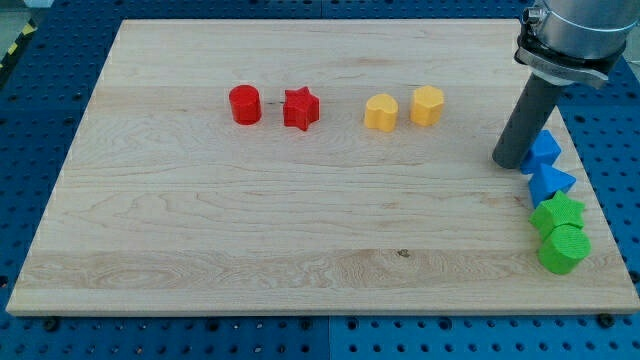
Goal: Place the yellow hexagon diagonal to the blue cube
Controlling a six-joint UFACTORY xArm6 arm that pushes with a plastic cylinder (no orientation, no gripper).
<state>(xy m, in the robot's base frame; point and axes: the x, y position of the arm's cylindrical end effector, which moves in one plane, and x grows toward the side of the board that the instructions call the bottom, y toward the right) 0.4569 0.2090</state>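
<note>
Nearest, at the view's bottom right on the wooden worktop, stood a green cylinder. Just above it, touching or almost touching, was a second green block, a star. Further up the same right edge lay a blue triangular block and then the blue cube, close together.

My tip rested on the worktop just at the left of the blue cube. I could not tell if it touched the cube. The arm ended in a plain dark rod, so it grasped nothing.

The yellow hexagon lay further back, toward the view's top and a little right of the middle. It was a small, low, bright yellow block with flat sides, lying flat on the wood. It was well apart from my tip, up and to the left of it, with bare wood between them. Just beside it on the left stood a yellow heart. Further left in the same row were a red star and a red cylinder.
</note>
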